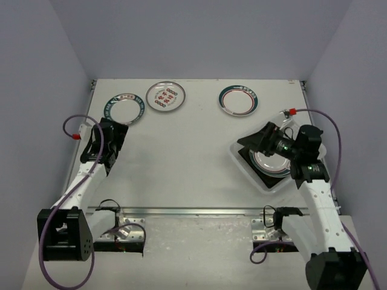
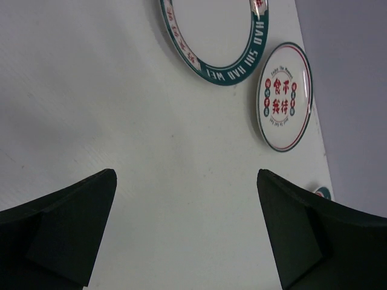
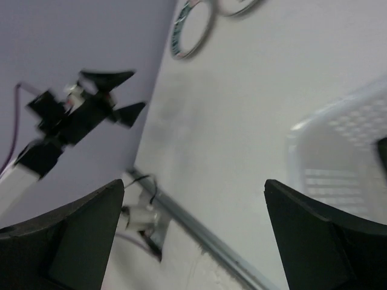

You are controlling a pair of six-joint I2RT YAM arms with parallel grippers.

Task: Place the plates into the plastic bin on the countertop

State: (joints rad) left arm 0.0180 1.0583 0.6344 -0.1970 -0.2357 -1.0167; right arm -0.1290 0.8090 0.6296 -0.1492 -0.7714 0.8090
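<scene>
Left wrist view: the left fingers (image 2: 60,229) are spread wide above the white counter (image 2: 91,90), near a teal-rimmed plate (image 2: 214,30) lettered "HAO SHI HAO WEI" and a smaller plate (image 2: 284,96) printed with red Chinese characters. Farther right a third plate (image 1: 239,99) lies on the counter, then the plastic bin (image 1: 264,187), where a round plate (image 1: 269,164) lies beneath the parted right fingers (image 3: 326,235). Pale grey walls (image 1: 199,36) enclose the counter.

1. Top view: I get soft, even light from above. The countertop (image 1: 193,151) reads bright white and shadows are faint.
2. Left wrist: pic is sharp and the plate (image 2: 284,96) lettering is legible. The fingers (image 2: 60,235) are near-black, w/ a grey shadow across the left.
3. Right wrist: whole pic is blurred. The bin (image 3: 338,157) looks washed out, w/ smeared edges.
</scene>
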